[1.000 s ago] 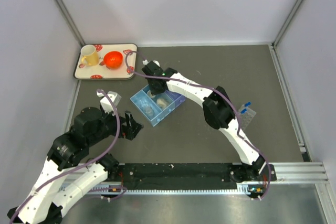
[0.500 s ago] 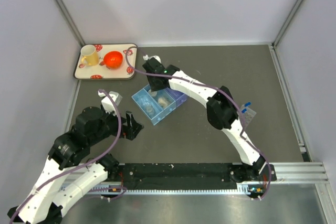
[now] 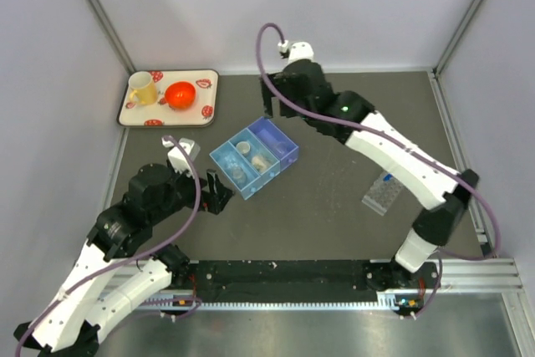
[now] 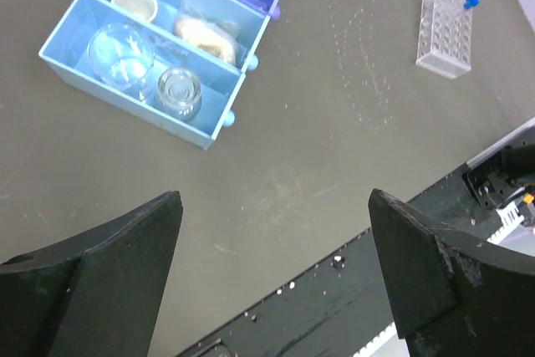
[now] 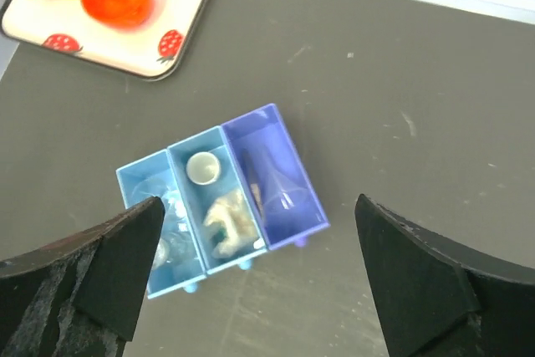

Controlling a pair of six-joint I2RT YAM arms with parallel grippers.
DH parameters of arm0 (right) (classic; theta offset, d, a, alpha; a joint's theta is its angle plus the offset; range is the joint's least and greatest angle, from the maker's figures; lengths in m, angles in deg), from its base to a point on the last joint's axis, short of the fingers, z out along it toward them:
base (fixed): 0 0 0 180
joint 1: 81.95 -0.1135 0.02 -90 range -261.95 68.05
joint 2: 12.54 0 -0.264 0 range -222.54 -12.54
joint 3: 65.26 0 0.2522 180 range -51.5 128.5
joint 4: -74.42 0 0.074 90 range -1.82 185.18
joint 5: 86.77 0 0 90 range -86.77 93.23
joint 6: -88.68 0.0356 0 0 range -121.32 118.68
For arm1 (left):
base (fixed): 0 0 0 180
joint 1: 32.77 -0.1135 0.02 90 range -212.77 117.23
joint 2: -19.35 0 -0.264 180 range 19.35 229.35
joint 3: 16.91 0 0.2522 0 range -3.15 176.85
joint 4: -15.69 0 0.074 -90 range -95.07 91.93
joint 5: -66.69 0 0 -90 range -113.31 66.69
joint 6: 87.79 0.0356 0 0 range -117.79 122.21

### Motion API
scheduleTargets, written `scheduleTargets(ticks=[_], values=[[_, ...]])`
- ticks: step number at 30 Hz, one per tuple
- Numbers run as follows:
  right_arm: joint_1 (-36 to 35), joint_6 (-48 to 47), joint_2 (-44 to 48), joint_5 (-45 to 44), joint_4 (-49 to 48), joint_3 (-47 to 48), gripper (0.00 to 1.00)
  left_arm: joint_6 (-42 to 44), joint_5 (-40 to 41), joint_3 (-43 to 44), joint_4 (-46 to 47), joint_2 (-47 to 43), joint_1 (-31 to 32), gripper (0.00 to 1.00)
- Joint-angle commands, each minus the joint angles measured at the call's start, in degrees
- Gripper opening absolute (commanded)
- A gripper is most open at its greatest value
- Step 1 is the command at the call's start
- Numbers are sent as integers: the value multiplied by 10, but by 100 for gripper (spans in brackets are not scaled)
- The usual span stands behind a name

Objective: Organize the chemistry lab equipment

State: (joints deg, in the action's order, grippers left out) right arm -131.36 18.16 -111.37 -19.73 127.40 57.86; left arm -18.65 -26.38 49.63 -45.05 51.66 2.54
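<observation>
The top camera hangs above and behind the near edge of the desk [image 3: 334, 131]. It looks down and forward from far enough off to take in all four edges. The left wrist camera sits lower and closer, by the near-left corner, tilted down and facing the right edge. It has the box [image 4: 134, 106] upper left, the rack [image 4: 447, 18] upper right and the near-edge rail [image 4: 318, 307] at the bottom. The right wrist camera is high over the far half, looking steeply down with the far edge uppermost and the tray [image 5: 109, 43] top left. All three views share the box. The rack shows in the top and left wrist views, the tray in the top and right wrist views.
</observation>
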Motion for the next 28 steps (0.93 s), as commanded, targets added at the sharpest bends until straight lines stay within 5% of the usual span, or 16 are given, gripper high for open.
scheduleTargets(ticks=[1,10,17,28], values=[[-3,-23,119,-71,-15,-119,99,-7,7,-27,119,7,0,99],[-2,-29,344,-194,-13,-347,99,-8,26,-36,210,63,4,99],[-1,-10,511,-234,38,-424,99,3,141,-9,266,138,54,99],[-1,-10,511,-251,79,-418,99,62,264,87,277,215,151,99]])
